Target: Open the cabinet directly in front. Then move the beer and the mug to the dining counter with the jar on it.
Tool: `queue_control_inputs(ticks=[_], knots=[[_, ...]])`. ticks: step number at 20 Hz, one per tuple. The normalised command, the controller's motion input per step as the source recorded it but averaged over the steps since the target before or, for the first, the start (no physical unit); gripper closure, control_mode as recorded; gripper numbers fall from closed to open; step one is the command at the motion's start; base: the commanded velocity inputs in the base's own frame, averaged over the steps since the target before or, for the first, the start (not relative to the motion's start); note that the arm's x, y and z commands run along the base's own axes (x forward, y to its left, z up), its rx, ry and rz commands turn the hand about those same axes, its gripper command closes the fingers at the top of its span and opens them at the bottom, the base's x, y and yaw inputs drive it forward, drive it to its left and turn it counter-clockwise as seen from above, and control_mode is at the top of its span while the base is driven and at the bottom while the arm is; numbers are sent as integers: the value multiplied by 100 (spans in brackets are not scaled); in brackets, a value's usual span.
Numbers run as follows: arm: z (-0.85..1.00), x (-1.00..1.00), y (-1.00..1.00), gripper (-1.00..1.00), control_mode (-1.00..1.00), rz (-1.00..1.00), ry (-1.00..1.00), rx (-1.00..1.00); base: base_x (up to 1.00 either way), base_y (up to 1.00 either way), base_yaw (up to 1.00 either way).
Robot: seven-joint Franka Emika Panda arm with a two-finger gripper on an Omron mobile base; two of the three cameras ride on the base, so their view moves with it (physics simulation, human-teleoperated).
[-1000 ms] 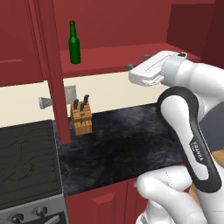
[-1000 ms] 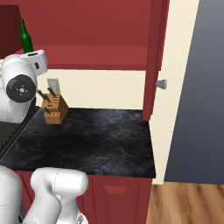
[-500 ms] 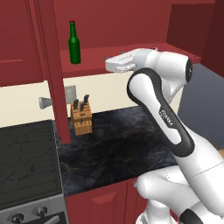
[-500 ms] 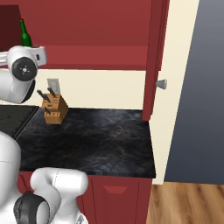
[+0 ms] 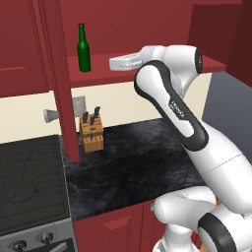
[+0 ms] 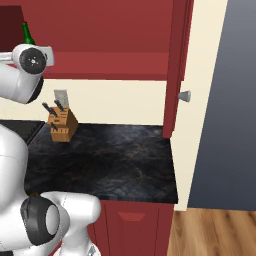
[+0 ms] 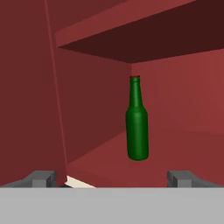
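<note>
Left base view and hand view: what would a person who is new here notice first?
First, the green beer standing upright on the red shelf of the open cabinet. Next, the big white arm bent up to shelf height, its open gripper aimed at the bottle without touching it. Below on the black worktop, a wooden knife block stands against the cream wall.

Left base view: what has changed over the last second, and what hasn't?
The arm has swung its gripper left along the cabinet shelf toward the beer, jaws open and empty. The beer stands upright where it was; the knife block and cabinet doors are unchanged.
</note>
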Motion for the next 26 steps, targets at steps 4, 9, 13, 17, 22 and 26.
queue_control_inputs(ticks=[4,9,13,17,22,26], knots=[[0,6,1,-100,-100,0,0,0,0,0,0],[0,25,4,-100,-100,0,0,0,0,0,0],[0,38,13,-100,-100,0,0,0,0,0,0],[0,30,23,-100,-100,0,1,0,0,0,0],[0,18,25,-100,-100,0,0,0,0,0,0],[0,17,17,-100,-100,0,0,0,0,0,0]])
